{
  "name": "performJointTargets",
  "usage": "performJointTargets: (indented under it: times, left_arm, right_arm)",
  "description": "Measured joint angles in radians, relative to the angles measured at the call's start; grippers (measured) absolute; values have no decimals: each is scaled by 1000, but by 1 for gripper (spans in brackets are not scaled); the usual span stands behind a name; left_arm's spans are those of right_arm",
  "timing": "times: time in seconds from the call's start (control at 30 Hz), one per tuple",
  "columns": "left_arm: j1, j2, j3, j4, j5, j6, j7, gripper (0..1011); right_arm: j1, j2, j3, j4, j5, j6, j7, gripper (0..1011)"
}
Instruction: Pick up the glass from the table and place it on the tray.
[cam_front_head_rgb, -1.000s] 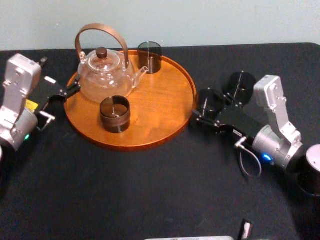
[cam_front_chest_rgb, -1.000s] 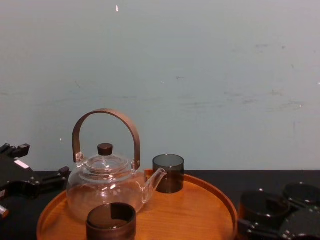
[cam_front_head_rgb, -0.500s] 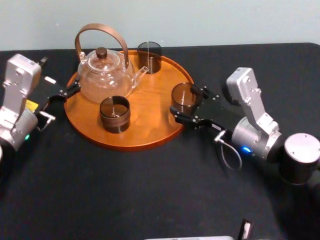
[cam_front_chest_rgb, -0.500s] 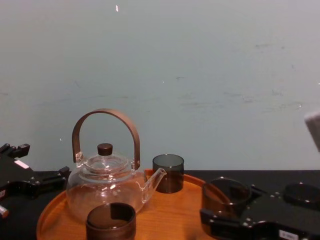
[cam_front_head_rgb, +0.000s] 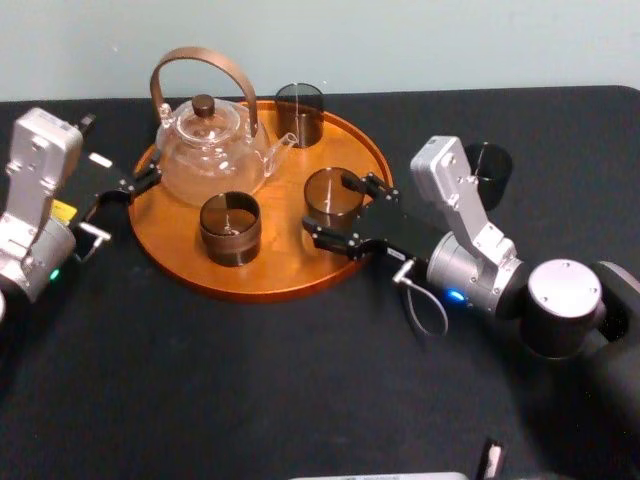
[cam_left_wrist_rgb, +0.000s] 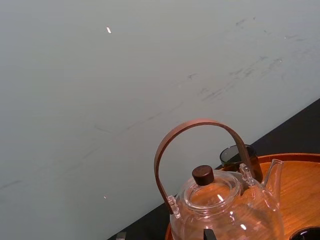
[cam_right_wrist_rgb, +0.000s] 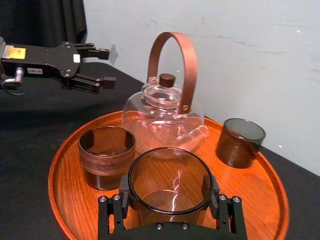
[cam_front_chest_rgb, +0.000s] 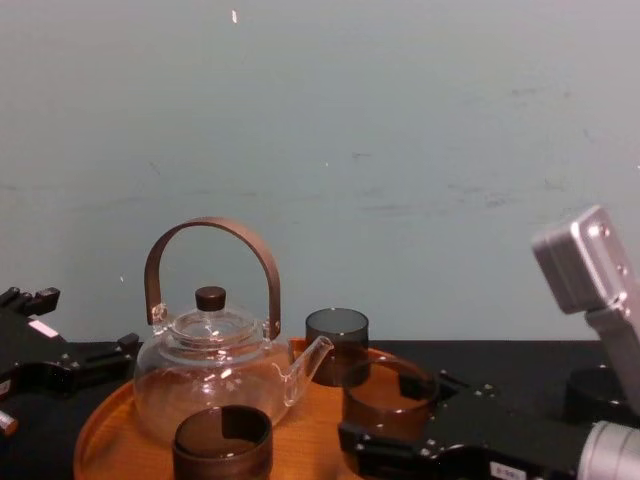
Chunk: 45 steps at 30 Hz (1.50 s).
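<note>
Over the right half of the tray (cam_front_head_rgb: 290, 278), the right tool (cam_front_head_rgb: 327, 207) pinches a smoky glass (cam_front_head_rgb: 330, 188), one finger on each side of it. Whether the base touches the wood cannot be told. A teapot (cam_front_head_rgb: 205, 150) and two other glasses (cam_front_head_rgb: 230, 228) stand on the tray. The left tool (cam_right_wrist_rgb: 103, 65) hangs spread above the bench (cam_front_head_rgb: 250, 380), just beside the tray's left edge.

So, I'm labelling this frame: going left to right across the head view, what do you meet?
First the left hand, open → clear glass teapot with brown arched handle → smoky brown round glass gripped in the right hand → dark round glass standing on the black matte table.
</note>
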Motion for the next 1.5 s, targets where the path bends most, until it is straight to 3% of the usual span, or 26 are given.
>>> performJointTargets:
  times: [0.37,0.93,1.5]
  left_arm:
    - [0,0,0,0,0,0,0,1001]
    - [0,0,0,0,0,0,0,1001]
    - [0,0,0,0,0,0,0,1001]
  right_arm:
    - [38,-35,-29,84,-12,-42,14,906]
    - [81,-72,-32,206,-19,-97,22,906]
    - [85,-77,-32,216,-22,-101,24,918]
